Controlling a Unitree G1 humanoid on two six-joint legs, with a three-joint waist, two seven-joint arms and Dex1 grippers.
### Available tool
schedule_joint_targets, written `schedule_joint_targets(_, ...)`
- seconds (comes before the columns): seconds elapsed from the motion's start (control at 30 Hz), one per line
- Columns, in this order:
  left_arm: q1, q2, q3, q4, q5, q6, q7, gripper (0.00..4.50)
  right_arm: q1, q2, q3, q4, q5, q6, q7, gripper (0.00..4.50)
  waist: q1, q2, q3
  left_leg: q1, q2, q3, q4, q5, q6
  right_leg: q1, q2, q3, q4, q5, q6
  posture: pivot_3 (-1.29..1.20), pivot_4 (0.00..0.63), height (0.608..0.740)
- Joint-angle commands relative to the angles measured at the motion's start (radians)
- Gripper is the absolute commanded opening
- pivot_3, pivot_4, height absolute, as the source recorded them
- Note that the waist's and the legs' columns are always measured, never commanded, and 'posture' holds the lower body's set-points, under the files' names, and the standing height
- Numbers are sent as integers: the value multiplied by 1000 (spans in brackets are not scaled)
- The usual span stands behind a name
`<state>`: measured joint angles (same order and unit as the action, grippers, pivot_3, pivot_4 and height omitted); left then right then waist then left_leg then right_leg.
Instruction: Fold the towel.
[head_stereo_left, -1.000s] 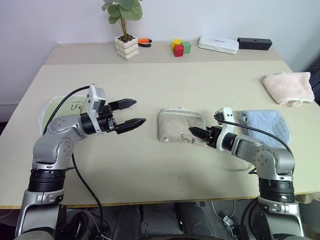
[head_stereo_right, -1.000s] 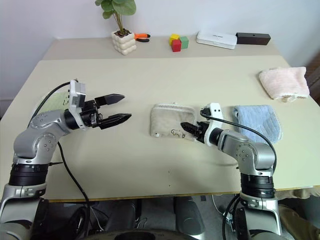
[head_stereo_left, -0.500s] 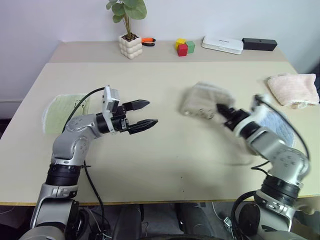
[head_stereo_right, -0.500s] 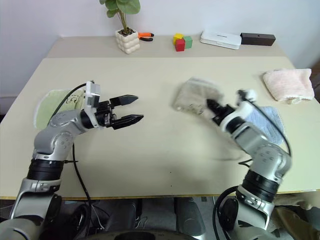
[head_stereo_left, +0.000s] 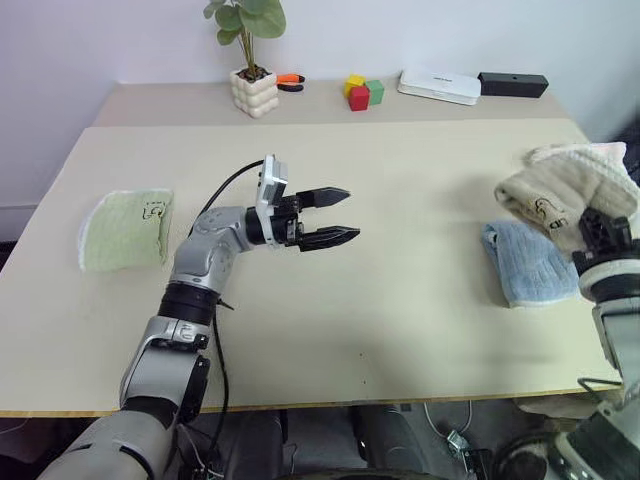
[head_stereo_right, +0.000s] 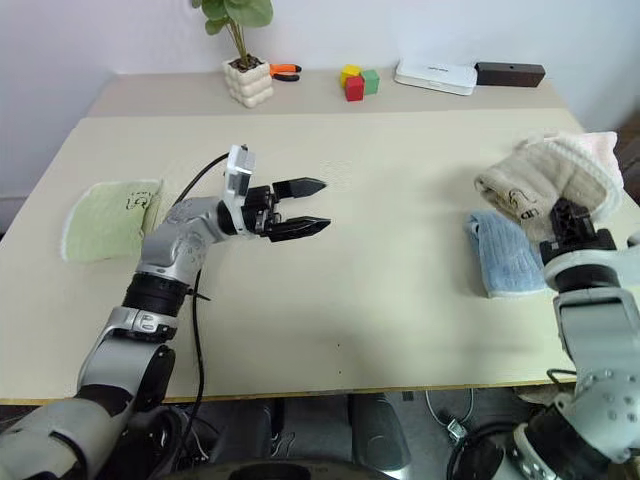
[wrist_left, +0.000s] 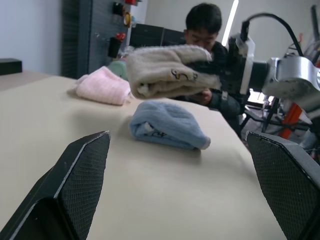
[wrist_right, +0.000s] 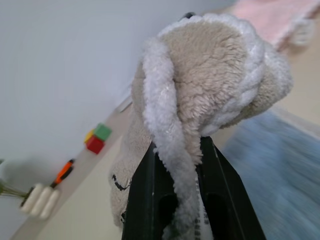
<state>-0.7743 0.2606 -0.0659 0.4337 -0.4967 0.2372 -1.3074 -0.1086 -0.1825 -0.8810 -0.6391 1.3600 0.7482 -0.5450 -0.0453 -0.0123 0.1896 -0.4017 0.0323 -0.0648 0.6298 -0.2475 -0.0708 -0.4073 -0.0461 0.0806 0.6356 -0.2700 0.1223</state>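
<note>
The towel (head_stereo_right: 545, 185), beige terry with whitish edging and a small dark logo on its side, hangs bunched in the air off the surface (head_stereo_right: 400, 270), pinched between the two black fingers (wrist_right: 150, 200) of the right gripper (wrist_right: 176, 197), which are nearly closed on a thick fold of cloth; the bulk of the towel bulges out past the fingertips and droops to one side. Directly under the held towel, and just ahead of the right fingers, lies a folded light blue towel (head_stereo_left: 525, 262) flat on the surface. Beyond the held bundle a pink towel (wrist_left: 102, 86) rests on the surface, partly hidden behind the beige cloth in the head views. The left gripper (head_stereo_left: 338, 214) is out over the middle of the surface, fingers spread wide with nothing between them, tips pointing toward the right gripper and the towel, well apart from both. Behind the left fingers, back near the arm's side of the surface, lies a pale green folded towel (head_stereo_left: 125, 230). Along the far edge: potted plant (head_stereo_left: 250, 55), orange-handled tool (head_stereo_left: 289, 82), coloured blocks (head_stereo_left: 361, 92), white box (head_stereo_left: 437, 87), black bar (head_stereo_left: 512, 84). A person (wrist_left: 207, 55) sits past the surface, seen between the left fingers
</note>
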Motion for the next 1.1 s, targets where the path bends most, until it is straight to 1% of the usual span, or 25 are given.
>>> schedule_joint_targets(0.03, -22, -9, 2, 15, 13, -44, -34, 4500, 92, 62, 34, -109, 13, -126, -42, 43, 1, 1, 0, 0, 0, 0, 0, 0, 0, 0, 0, 0, 0, 0, 0, 0, 150, 740)
schedule_joint_targets(0.13, -26, -13, 10, 31, 13, -47, -47, 4500, 148, 120, 112, -112, -9, -194, -26, 43, 0, 1, 0, 0, 0, 0, 0, 0, 0, 0, 0, 0, 0, 0, 0, 0, 150, 740)
schedule_joint_targets(0.2, -25, -13, 11, 34, 15, -43, -52, 4500, 152, 123, 145, -81, -35, -235, -10, 43, -1, 2, 0, 0, 0, 0, 1, 0, 0, 0, 0, 0, 0, 0, 0, 0, 150, 740)
schedule_joint_targets(0.47, 27, 15, 21, -51, 4, 2, -34, 4500, 81, 32, 193, 19, -15, -344, 4, 43, 2, 2, -1, -1, 0, 0, 0, 0, 0, 0, 0, 0, 0, 0, 0, 0, 150, 740)
schedule_joint_targets(0.57, 45, 21, 24, -85, 1, 18, -17, 4500, 85, 20, 215, 62, -51, -362, 12, 43, 2, 2, -1, -1, 0, 0, 0, 0, 0, 0, 0, 0, 0, 0, 0, 0, 150, 740)
schedule_joint_targets(0.63, 55, 22, 26, -106, -3, 31, -4, 4500, 87, 40, 210, 112, -67, -389, -19, 43, 2, 2, -1, -1, 0, 0, 0, 0, 0, 0, 0, 0, 0, 0, 0, 0, 150, 740)
schedule_joint_targets(0.8, 71, 29, 28, -129, -1, 38, 13, 4500, 129, 49, 259, 199, -78, -365, -2, 43, 3, 2, -1, -1, 0, 0, 1, 0, 0, 0, 0, 0, 0, 0, 0, 0, 150, 740)
schedule_joint_targets(0.9, 71, 30, 35, -128, -3, 41, 24, 4500, 154, 35, 293, 199, -88, -342, -7, 43, 0, 3, -1, 0, 0, 0, 1, 0, 0, 0, 0, 0, 0, 0, 0, 0, 150, 740)
schedule_joint_targets(1.0, 70, 26, 36, -129, -6, 43, 33, 4500, 179, 19, 302, 197, -96, -326, -14, 43, 2, 3, -1, 0, 0, 0, 0, 0, 0, 0, 0, 0, 1, 0, 0, 0, 150, 740)
schedule_joint_targets(1.1, 75, 14, 31, -132, -6, 37, 43, 4500, 191, -16, 314, 187, -146, -320, 4, 43, 2, 3, -1, 0, 0, 0, 1, 0, 0, 0, 0, 0, 0, 0, 0, 0, 150, 740)
